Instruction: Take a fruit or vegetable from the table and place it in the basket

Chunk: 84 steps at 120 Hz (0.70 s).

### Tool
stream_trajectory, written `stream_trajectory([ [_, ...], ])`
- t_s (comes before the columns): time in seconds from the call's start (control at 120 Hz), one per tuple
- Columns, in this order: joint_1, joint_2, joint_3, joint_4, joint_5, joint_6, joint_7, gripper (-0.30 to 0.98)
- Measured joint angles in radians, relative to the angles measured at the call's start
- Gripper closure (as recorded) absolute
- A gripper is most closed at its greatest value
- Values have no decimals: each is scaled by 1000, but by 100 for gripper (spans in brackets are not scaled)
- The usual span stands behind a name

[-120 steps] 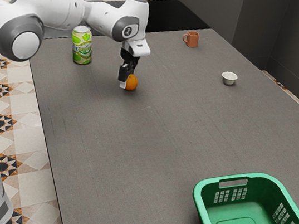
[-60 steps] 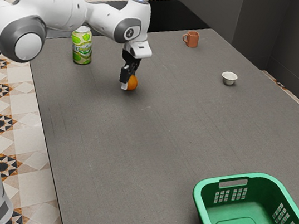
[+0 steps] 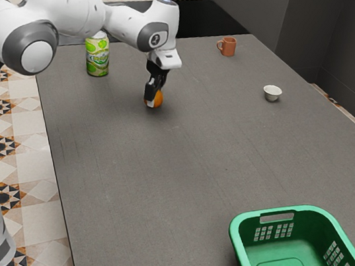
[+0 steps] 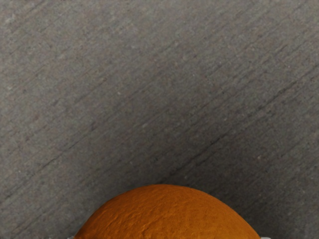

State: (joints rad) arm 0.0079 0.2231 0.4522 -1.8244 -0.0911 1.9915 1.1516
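Gripper [image 3: 153, 100] down at the orange [image 4: 167, 214], can't tell how wide the jaws stand or if they've hold: best squeeze it centrally, then lift straight!

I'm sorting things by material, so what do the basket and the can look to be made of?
The basket looks like smooth, slightly glossy green plastic, judging by its moulded rim and slotted walls. The can is probably printed metal, from its pale rim.
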Motion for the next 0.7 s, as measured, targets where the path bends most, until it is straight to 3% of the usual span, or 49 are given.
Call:
stream_trajectory([
  [0.375, -2, -18, -3, 13, -4, 1, -2, 39],
  [0.55, -6, -79, -11, 117, -5, -51, -3, 39],
  [0.633, 6, -181, -74, 73, -4, -76, -5, 38],
  [0.7, 53, -283, -176, 5, -3, -89, -11, 38],
])
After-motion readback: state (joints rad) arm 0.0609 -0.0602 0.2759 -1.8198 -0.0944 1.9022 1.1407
